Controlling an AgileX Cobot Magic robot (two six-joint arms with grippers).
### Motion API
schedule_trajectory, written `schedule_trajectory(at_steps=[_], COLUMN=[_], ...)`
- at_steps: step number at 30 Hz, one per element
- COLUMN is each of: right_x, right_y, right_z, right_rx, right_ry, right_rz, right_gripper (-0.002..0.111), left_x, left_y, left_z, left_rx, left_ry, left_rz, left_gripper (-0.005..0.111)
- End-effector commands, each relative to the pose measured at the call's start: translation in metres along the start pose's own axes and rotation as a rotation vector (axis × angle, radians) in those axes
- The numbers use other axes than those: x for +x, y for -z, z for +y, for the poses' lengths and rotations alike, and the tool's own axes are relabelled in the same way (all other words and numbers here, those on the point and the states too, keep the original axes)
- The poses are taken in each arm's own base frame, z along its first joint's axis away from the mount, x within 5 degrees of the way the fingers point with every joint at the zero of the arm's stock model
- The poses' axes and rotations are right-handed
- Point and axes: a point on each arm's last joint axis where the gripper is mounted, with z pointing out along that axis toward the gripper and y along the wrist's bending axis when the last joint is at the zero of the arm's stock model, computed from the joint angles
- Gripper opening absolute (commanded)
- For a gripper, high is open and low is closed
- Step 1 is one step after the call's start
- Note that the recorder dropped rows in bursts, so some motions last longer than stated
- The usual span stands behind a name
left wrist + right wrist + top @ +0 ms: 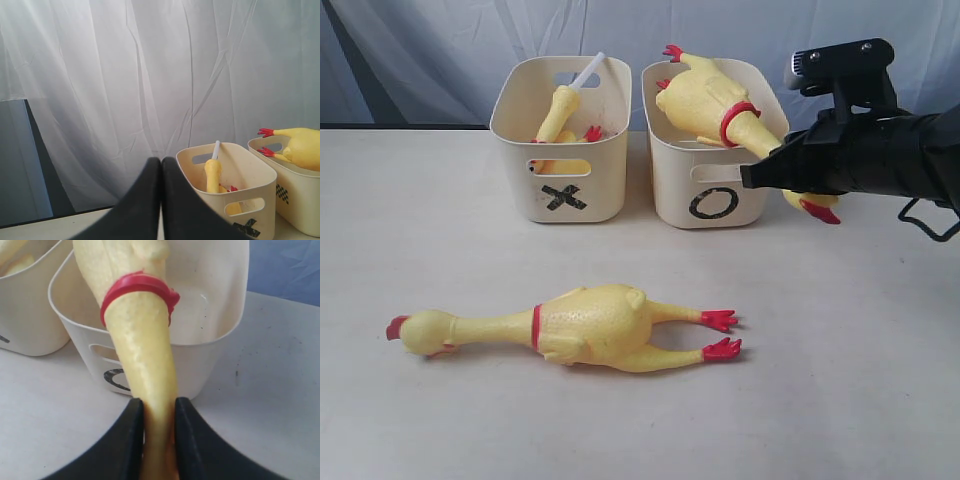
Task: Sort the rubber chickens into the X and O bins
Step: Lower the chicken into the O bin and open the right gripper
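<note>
My right gripper [767, 168] [159, 412] is shut on the neck of a fat rubber chicken [705, 103] [140, 355]. Its body lies tilted over the O bin [715, 200] [220, 340], and its head hangs past the bin's right edge. A second fat chicken [585, 325] lies on its side on the table in front of the bins, head to the left. The X bin [570, 190] [240, 175] holds a slim chicken [560, 110] [212, 172] standing neck up. The left gripper [161, 167] is shut on nothing; it does not show in the exterior view.
Both bins stand side by side at the back of the white table [840, 380], in front of a pale curtain [440, 50]. The right arm [890, 150] reaches in from the right, above the table.
</note>
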Motion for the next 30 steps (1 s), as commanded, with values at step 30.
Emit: schedule_trajectory(at_steps=[30], right_x=[-0.016], right_y=[0.004], right_z=[-0.008], right_rx=[0.077], right_ry=[-0.013], right_rz=[-0.073], right_gripper=[0.041], left_x=[0.001], left_y=[0.001], left_z=[0.0], left_rx=[0.0], left_ry=[0.004], left_rz=[0.001], left_gripper=[0.0])
